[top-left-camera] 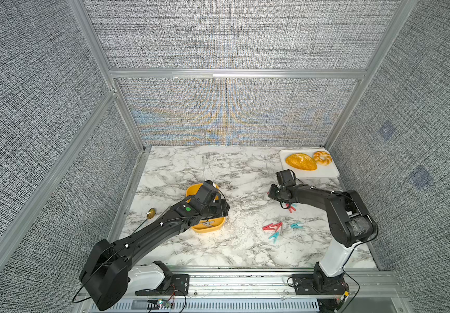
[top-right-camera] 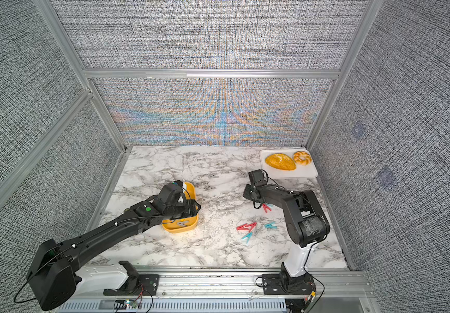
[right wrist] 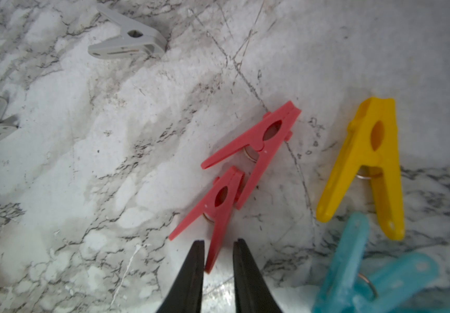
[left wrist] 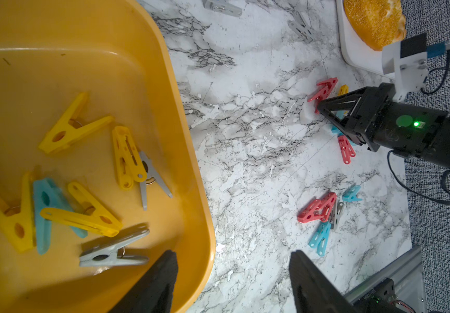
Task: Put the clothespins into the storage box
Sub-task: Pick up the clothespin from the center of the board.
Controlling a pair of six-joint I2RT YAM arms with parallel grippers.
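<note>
Clothespins: seven lie in the box [left wrist: 191,162], yellow, teal and grey. The rest are loose on the marble table [top-left-camera: 218,249], all on the right arm's side.
Near cluster: two red pins [top-left-camera: 272,226], two teal and a grey one lie touching in a heap, nearest the robot's base and well apart from the box. Neither arm is at them.
Left gripper [left wrist: 233,253]: it hangs at the box's right rim with its jaws wide and nothing between them. One finger is over the inside of the box and the other over the table. It looks like a spot for dropping pins, though I cannot tell what it is doing here.
Right gripper [right wrist: 219,241]: it is low over the table with its jaws narrow. They bracket one leg of a red pin [right wrist: 221,200], and a gap shows on one side, so the pin is probably not clamped yet.
In the way: that pin's head touches a leg of a second red pin [right wrist: 259,141], which may drag along with it. A yellow pin [right wrist: 375,151] and a teal pin [right wrist: 354,257] lie just beside them.
Farther: two grey pins [right wrist: 129,40] lie alone on open marble and are hard to pick out against it.
Far corner: a white tray [top-left-camera: 310,174] holds bread [top-left-camera: 301,161] and a ring roll [top-left-camera: 322,157]. It lies off the route to the box.
</note>
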